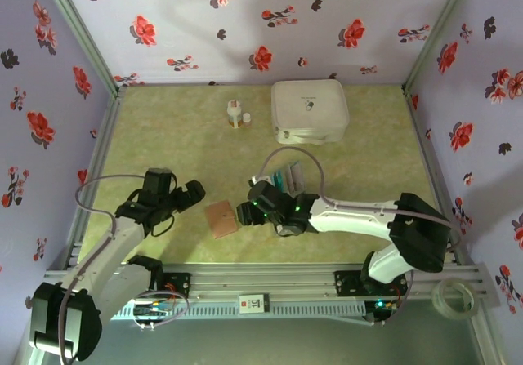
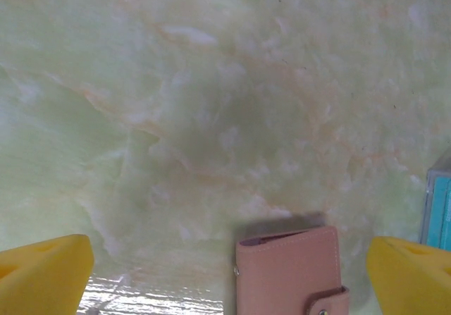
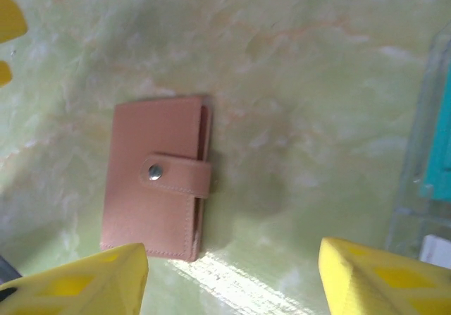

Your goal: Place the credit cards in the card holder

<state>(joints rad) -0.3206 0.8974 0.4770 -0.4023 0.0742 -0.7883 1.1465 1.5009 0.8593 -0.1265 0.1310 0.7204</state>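
Note:
The card holder (image 1: 221, 217) is a tan-pink leather wallet lying flat on the green table, folded shut with its snap strap fastened (image 3: 158, 177). My left gripper (image 1: 192, 195) hovers just left of it and stands open, and the wallet's top edge (image 2: 289, 269) shows between its yellow fingertips (image 2: 46, 273). My right gripper (image 1: 245, 212) is open just right of the wallet, with bare table between its fingertips (image 3: 384, 280). The teal credit cards (image 1: 286, 175) lie behind the right gripper in a clear case (image 3: 437, 146), and they also appear at the right edge (image 2: 438, 209).
A big white square box (image 1: 309, 110) stands at the back of the table, with a small white bottle-like object (image 1: 235, 113) to its left. Floral walls enclose the table on three sides. A roll of clear tape (image 1: 453, 296) rests by the front rail at right.

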